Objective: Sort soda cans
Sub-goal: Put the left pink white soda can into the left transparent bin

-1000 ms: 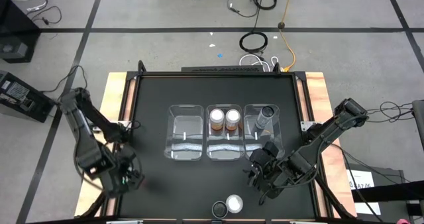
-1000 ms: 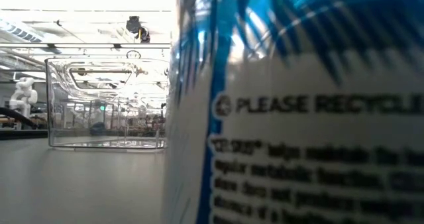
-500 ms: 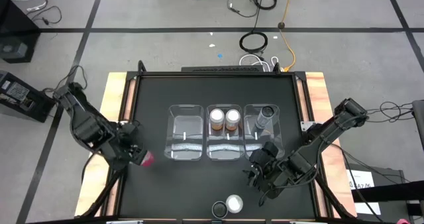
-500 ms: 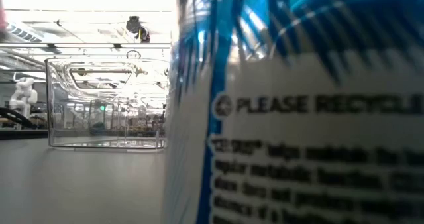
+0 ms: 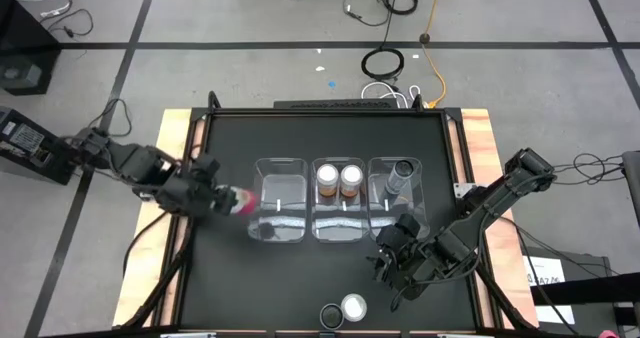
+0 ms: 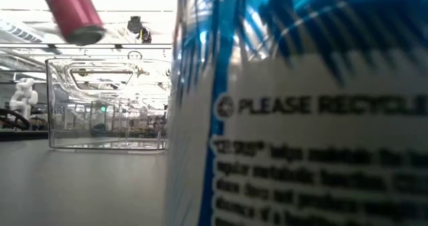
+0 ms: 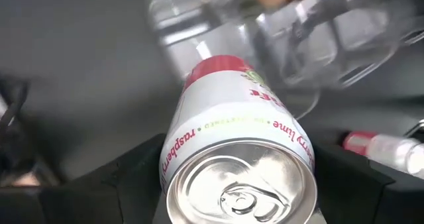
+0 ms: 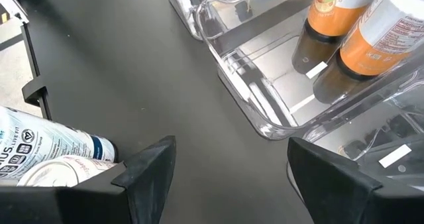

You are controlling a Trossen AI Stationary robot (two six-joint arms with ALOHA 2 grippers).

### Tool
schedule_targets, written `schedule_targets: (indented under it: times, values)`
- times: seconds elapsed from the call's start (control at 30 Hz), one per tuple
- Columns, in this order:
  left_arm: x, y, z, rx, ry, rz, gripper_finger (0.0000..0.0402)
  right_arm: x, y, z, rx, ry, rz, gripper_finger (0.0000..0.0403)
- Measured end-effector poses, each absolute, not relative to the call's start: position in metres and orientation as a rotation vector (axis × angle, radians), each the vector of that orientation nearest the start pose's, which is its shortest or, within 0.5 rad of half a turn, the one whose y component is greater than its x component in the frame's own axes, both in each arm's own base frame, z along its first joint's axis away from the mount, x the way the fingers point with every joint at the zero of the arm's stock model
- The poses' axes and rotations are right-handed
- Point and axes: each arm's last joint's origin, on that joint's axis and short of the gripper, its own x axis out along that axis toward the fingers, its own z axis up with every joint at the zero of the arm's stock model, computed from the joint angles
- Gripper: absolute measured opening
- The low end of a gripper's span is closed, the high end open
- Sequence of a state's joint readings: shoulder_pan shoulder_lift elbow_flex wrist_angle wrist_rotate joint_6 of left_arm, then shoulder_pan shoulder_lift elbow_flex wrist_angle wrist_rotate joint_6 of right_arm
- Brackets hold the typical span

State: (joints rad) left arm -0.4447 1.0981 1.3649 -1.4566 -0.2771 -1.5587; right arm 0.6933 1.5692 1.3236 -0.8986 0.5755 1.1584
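Closest to the low camera stands a blue-and-white can (image 6: 301, 119), filling most of that view; from above it shows as a silver top (image 5: 353, 305) at the table's near edge, with a second can standing upright touching it. Just beyond these, the right gripper (image 5: 392, 275) hangs above the black table (image 5: 230, 288) with its jaws parted and nothing between them, short of the bins. Ahead of it sit three clear bins in a row: the middle bin (image 5: 339, 230) holds two orange cans (image 5: 339, 181) standing upright side by side, and the right bin (image 5: 418, 210) holds one dark can (image 5: 399, 177). Off to the far side of the row, the left gripper (image 5: 222, 199) has its fingers spread wide around a pink can (image 7: 238, 144), gripping it near the top end. That can is held tilted in the air just beside the outer wall of the left bin (image 5: 280, 232).
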Motion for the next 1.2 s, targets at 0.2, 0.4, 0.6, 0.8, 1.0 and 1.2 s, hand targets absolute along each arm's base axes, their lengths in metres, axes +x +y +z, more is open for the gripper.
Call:
schedule_targets:
  times: [0.2, 0.4, 0.6, 0.8, 1.0, 1.2]
  values:
    - [0.168, -0.034, 0.377, -0.914, 0.869, 0.679, 0.0321, 0.249, 0.186, 0.283, 0.403, 0.814, -0.409, 0.0281]
    - [0.209, -0.004, 0.37, -0.862, 0.922, 0.618, 0.0321, 0.249, 0.187, 0.283, 0.41, 0.808, -0.404, 0.0281]
    - [0.249, 0.029, 0.346, -0.77, 1.083, 0.582, 0.0321, 0.25, 0.187, 0.283, 0.42, 0.803, -0.403, 0.0281]
    - [0.283, 0.05, 0.322, -0.724, 1.176, 0.541, 0.0321, 0.25, 0.188, 0.284, 0.423, 0.8, -0.4, 0.0281]
    - [0.31, 0.058, 0.303, -0.684, 1.243, 0.527, 0.0321, 0.25, 0.188, 0.284, 0.419, 0.801, -0.399, 0.0281]
    - [0.329, 0.062, 0.282, -0.681, 1.298, 0.542, 0.0321, 0.25, 0.188, 0.284, 0.415, 0.802, -0.398, 0.0281]
